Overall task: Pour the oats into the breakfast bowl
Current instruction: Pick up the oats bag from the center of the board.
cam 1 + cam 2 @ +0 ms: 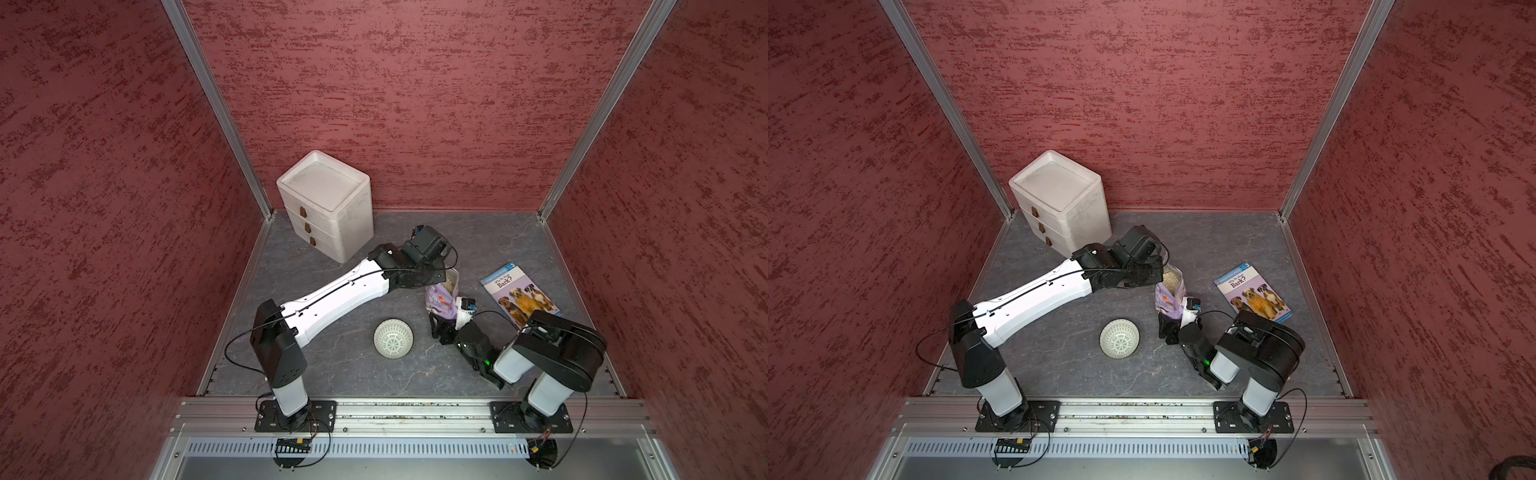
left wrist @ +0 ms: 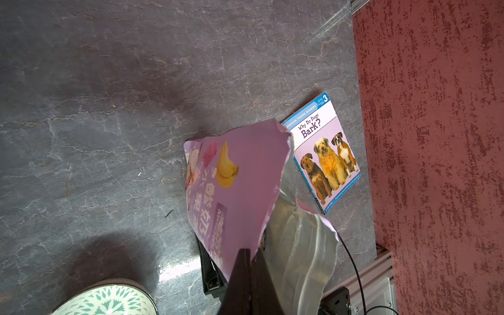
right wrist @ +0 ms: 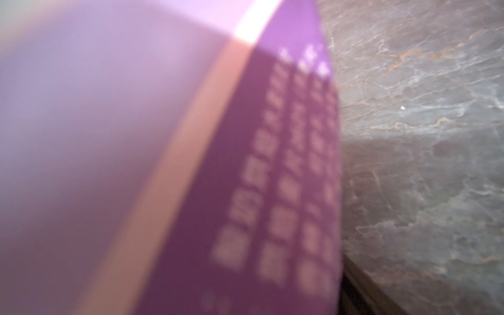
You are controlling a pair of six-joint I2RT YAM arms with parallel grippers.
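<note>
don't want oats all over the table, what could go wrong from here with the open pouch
1. The left gripper pinches only one torn wall of the oat pouch; the soft wall may fold or slip and dump the oats on the table.
2. The bowl stands apart from the pouch, and the mouth gapes wide, so flakes may miss it when tipped.

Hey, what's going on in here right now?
The left gripper is shut on the top edge of the oats pouch, which stands open with oats visible inside. The right gripper is at the pouch's lower part, but whether it grips it is unclear. The breakfast bowl sits apart from the pouch, and no oats show in it.
</note>
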